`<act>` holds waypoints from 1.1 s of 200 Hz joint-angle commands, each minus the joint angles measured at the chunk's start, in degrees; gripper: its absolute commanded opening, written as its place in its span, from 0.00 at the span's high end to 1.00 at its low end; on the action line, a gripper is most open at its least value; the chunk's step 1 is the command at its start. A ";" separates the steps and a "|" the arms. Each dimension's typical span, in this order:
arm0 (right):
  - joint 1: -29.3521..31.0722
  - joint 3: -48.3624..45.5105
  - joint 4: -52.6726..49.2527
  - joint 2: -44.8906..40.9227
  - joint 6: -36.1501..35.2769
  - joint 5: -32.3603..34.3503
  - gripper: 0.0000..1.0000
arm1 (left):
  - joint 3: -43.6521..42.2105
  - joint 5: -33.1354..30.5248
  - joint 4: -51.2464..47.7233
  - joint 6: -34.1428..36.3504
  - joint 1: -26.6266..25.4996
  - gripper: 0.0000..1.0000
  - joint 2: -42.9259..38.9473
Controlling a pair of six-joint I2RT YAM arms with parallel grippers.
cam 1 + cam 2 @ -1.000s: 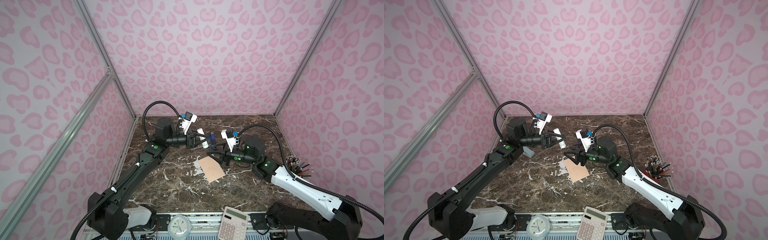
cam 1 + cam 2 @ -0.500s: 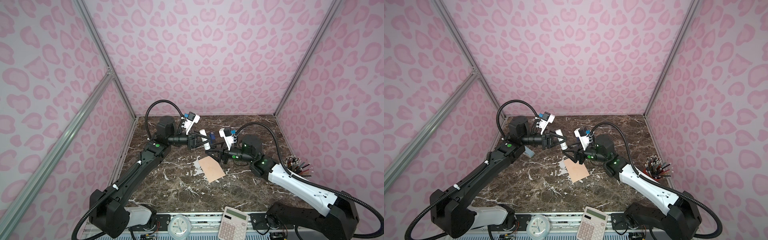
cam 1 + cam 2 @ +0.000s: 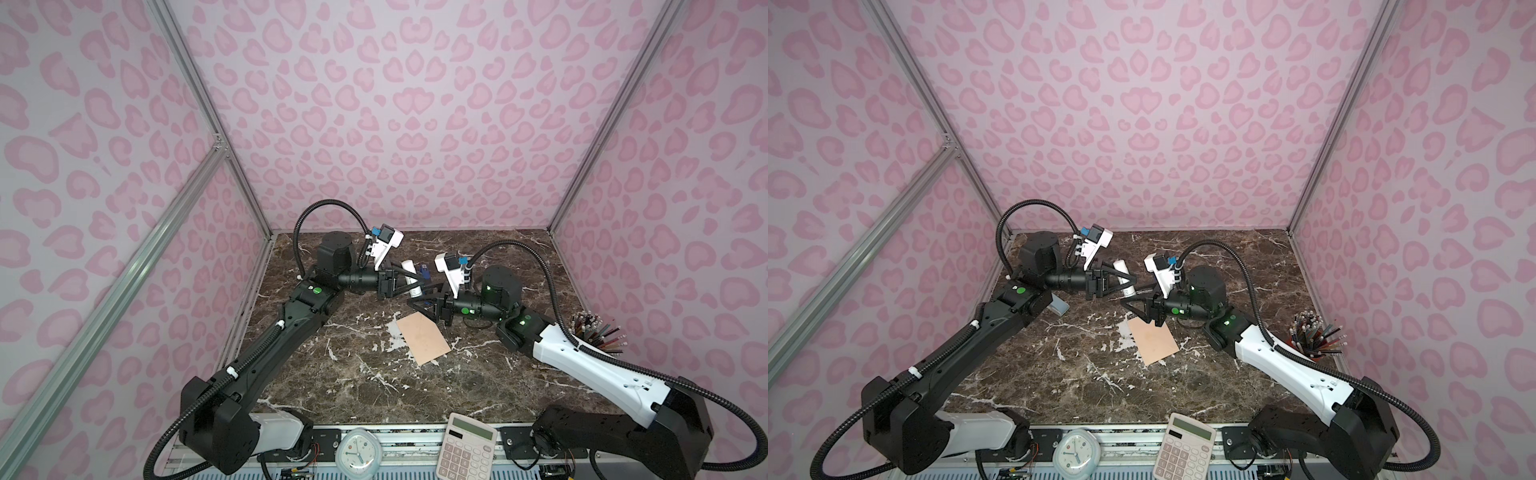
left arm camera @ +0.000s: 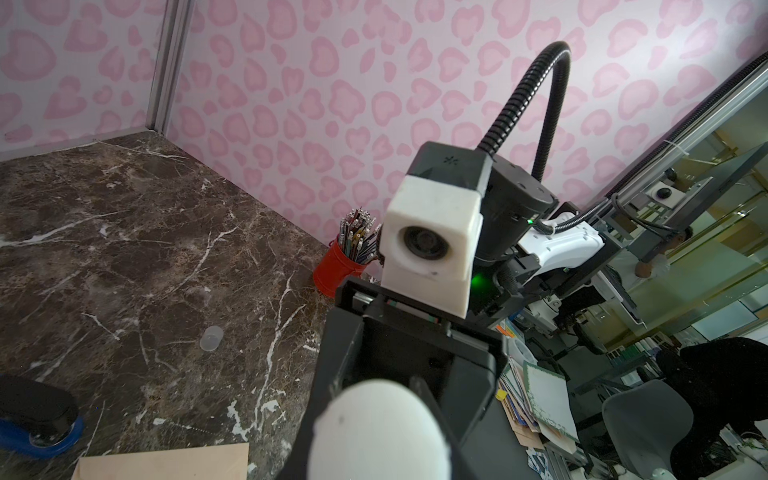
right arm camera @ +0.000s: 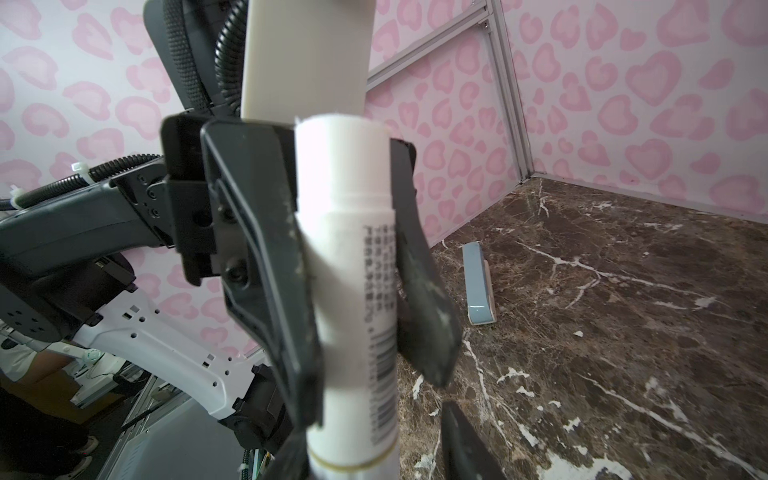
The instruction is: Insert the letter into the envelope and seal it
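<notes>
With the left gripper [image 5: 374,374] clamping a rigid white glue-stick tube [image 5: 349,266] and the right gripper [image 3: 416,299] spread around its end, the light, floppy peach paper envelope [image 3: 423,338] is lying flat beneath the right gripper, probably wanting an edge pinch.

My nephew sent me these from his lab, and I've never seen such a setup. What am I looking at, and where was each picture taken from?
Two robot arms work on a marble table inside a pink-patterned booth. The two wide pictures come from one camera head high at the front. The two close-ups come from cameras on the arms' wrists. The left pincer is clamped on a white glue stick. The right pincer stands open around the stick's lower end. On the table lie a peach envelope, a blue stapler, a grey-blue eraser and a red cup of pencils. A calculator and a clock sit at the front edge.
</notes>
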 commanded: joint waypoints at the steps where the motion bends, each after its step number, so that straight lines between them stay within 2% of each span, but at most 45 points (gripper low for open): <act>1: 0.00 0.29 0.88 -0.75 0.27 -1.08 0.60 | 0.89 0.52 -1.04 1.42 0.00 0.91 0.19; 44: 0.04 -0.39 -2.21 -2.73 -0.79 -1.20 0.81 | 1.94 -0.42 -2.42 2.53 -0.09 0.92 1.06; 114: 1.64 0.29 -1.25 -1.41 -1.19 1.53 0.91 | 2.78 -2.11 -2.78 2.36 -0.86 0.94 1.95; 138: 3.82 -0.15 -0.41 -1.55 -1.45 9.90 0.91 | 2.99 -6.75 -3.78 1.83 -0.97 0.97 2.10; 183: 9.55 -0.03 0.76 -1.67 -3.57 29.01 0.94 | 2.13 -21.25 -5.89 2.63 -1.75 0.97 1.60; 220: 14.44 2.91 -2.02 -0.31 -6.04 41.06 0.95 | 1.92 -30.80 -7.71 4.71 -2.55 0.96 1.25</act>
